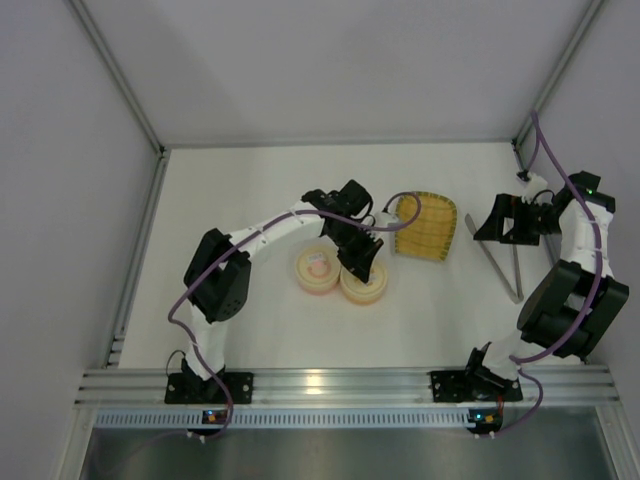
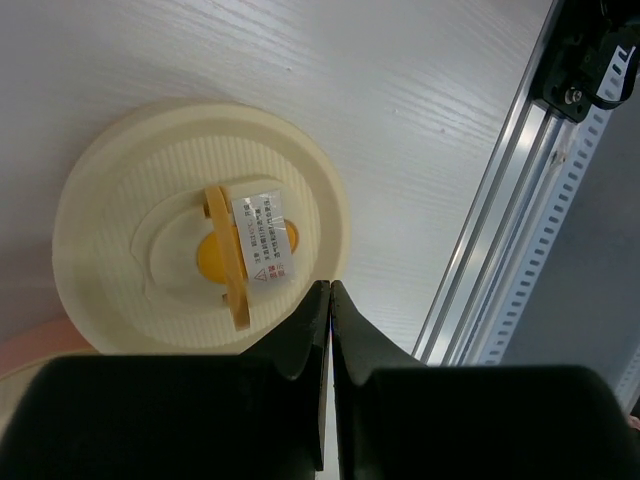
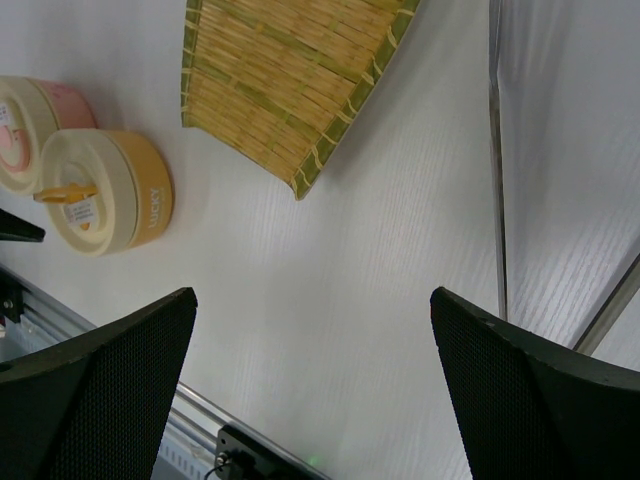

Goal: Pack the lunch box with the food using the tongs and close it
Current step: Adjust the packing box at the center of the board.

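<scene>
The lunch box (image 1: 366,287) is a round orange tub with a cream lid (image 2: 200,225) on it, and the lid has an orange centre and a label. My left gripper (image 1: 360,262) hangs just over this lid's rim, and its tips (image 2: 330,287) are shut with nothing between them. The tongs (image 1: 510,285) lie on the table at the right, below my right gripper (image 1: 490,225). The right gripper (image 3: 312,292) stands wide open over bare table and holds nothing. The food is out of view.
A second round tub, pink with a cream lid (image 1: 318,270), touches the orange one on its left. A yellow woven tray (image 1: 425,225) lies behind them and looks bare (image 3: 280,80). An aluminium rail (image 1: 340,385) runs along the near edge.
</scene>
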Tool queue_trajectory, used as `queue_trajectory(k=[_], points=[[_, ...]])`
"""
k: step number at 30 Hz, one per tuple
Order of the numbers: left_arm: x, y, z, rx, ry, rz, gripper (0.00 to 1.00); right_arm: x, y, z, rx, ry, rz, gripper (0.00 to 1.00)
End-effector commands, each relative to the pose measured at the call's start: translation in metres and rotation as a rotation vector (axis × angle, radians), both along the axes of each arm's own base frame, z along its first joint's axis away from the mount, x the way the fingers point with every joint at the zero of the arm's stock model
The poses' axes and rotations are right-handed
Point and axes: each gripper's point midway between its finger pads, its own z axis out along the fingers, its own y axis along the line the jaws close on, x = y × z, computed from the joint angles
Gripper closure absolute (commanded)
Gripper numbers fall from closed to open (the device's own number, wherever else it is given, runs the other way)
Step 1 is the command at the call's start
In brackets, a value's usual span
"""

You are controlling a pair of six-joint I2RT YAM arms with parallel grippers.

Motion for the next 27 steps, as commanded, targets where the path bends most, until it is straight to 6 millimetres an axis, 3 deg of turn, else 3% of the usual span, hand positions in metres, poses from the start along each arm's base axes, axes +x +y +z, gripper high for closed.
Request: queue_trajectory(k=[1, 10, 19, 27], points=[[0.006, -0.012, 0.007, -0.059, 0.027, -0.001, 0.94, 0.000, 0.007, 0.008, -0.002, -0.034, 0.043, 0.01], [0.047, 0.002, -0.007, -0.131, 0.158, 0.117, 0.96, -0.002, 0.008, 0.003, 0.002, -0.022, 0.051, 0.01], [0.046, 0.003, -0.021, -0.158, 0.244, 0.115, 0.96, -0.003, 0.008, 0.003, 0.005, -0.018, 0.055, 0.01], [0.058, 0.012, -0.027, -0.090, 0.153, 0.153, 0.95, -0.003, 0.008, 0.004, 0.006, -0.017, 0.054, 0.01]])
